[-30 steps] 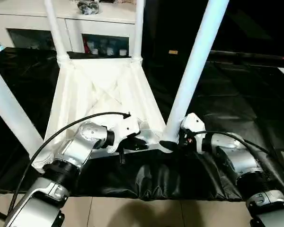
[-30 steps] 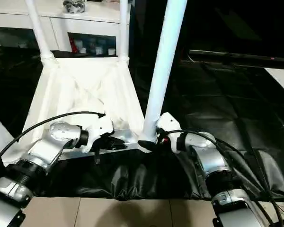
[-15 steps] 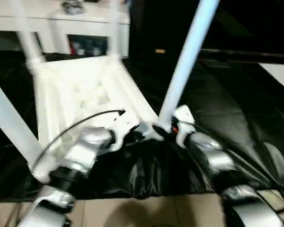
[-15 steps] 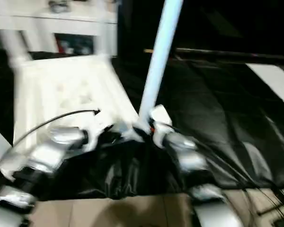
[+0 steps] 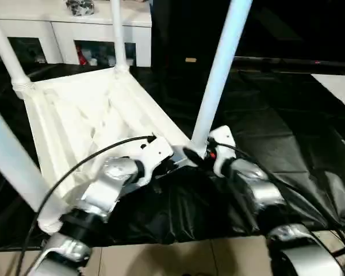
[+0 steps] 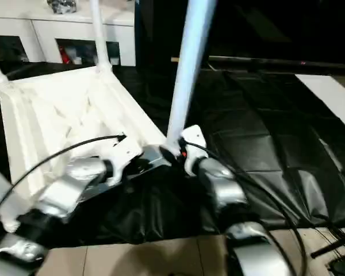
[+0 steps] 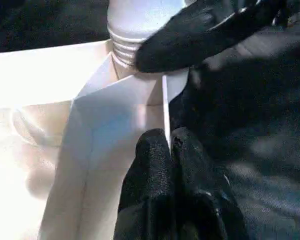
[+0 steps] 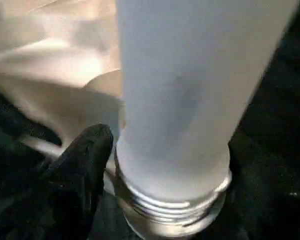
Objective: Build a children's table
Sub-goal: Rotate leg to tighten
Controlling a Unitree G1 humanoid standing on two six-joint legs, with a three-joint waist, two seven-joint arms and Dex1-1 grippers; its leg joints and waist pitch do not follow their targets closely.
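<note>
I've the left pincer (image 7: 167, 150) clamped on the stiff, light tabletop (image 5: 86, 115) rim beside the leg (image 5: 218, 75); right pincer (image 5: 196, 157) apart around its slippery threaded base

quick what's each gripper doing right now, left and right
Left gripper: jaws shut on the thin rim of the tabletop.
Right gripper: at the base of the near leg; its jaws are open around it.

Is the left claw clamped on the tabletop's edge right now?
Yes: the left claw is shut on the thin rim of the tabletop beside the leg.
</note>
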